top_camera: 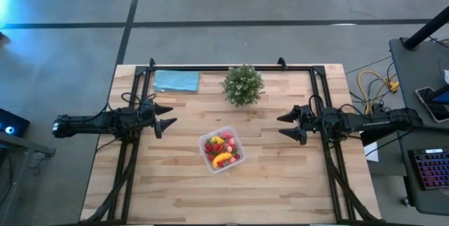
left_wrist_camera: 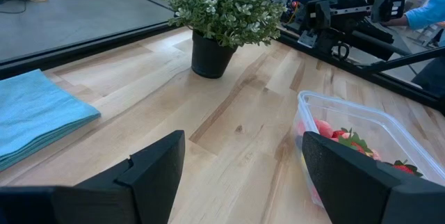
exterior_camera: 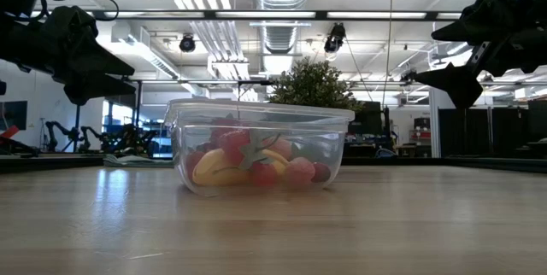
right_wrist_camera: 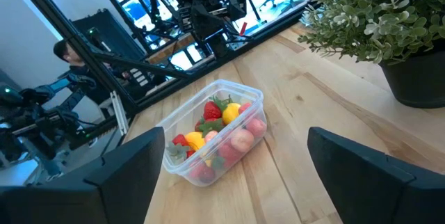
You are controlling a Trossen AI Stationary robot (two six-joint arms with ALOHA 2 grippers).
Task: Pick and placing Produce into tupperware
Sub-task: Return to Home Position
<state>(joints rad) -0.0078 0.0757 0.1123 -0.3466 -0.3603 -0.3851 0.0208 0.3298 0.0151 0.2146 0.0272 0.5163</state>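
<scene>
Your left gripper (top_camera: 168, 116) and right gripper (top_camera: 282, 125) hang open and empty. The tupperware (top_camera: 203, 149), holding the produce (top_camera: 222, 150), sits midway between them, slightly nearer.

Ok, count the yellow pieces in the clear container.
2: a lemon in the tupperware toward the plant, a banana farther from it. Others may hide under the red fruit.

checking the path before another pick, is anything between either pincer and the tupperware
Nothing visible. Bare table lies between the left pincer and the tupperware, and between the right pincer and it. The potted plant and teal cloth sit nearer the far edge, off both lines.
</scene>
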